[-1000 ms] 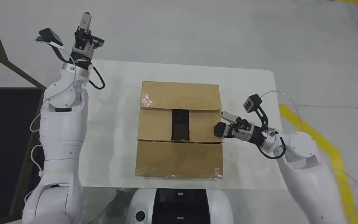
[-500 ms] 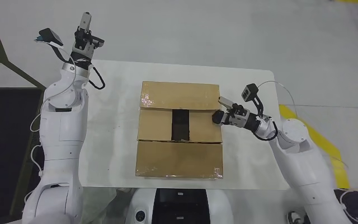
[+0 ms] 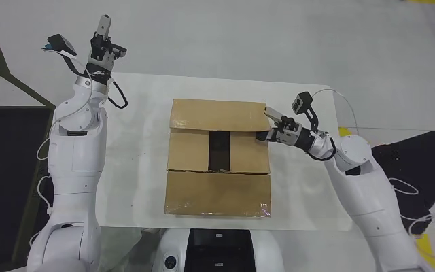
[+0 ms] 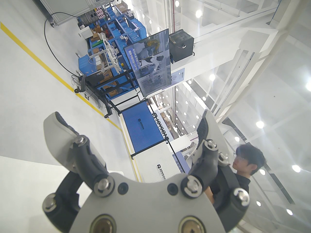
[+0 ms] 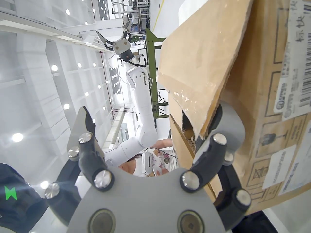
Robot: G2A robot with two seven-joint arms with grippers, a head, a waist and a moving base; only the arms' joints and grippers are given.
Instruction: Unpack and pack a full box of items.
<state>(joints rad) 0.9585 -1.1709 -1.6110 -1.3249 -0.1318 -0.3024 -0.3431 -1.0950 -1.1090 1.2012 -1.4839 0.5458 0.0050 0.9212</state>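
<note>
A brown cardboard box [image 3: 217,194] sits in the middle of the white table [image 3: 136,170]. Its far flap [image 3: 217,115] lies over the top, its near flap lies outward, and the two inner flaps leave a dark gap [image 3: 219,149] between them. My right gripper [image 3: 267,124] is open at the box's right edge, by the far flap's corner. In the right wrist view one finger [image 5: 218,122] sits under that flap corner [image 5: 194,78], against the labelled box side [image 5: 279,98], and the right gripper [image 5: 150,120] holds nothing. My left gripper [image 3: 103,26] is raised beyond the table's far left corner; this left gripper [image 4: 132,124] is open and empty.
Bare table surface runs left of the box and in a strip on its right. A yellow floor line [image 3: 401,190] passes to the right of the table. A dark panel [image 3: 17,156] stands off the left edge.
My right gripper has moved along the box's right edge, from beside the inner flaps toward the far flap's corner. The left arm has stayed still.
</note>
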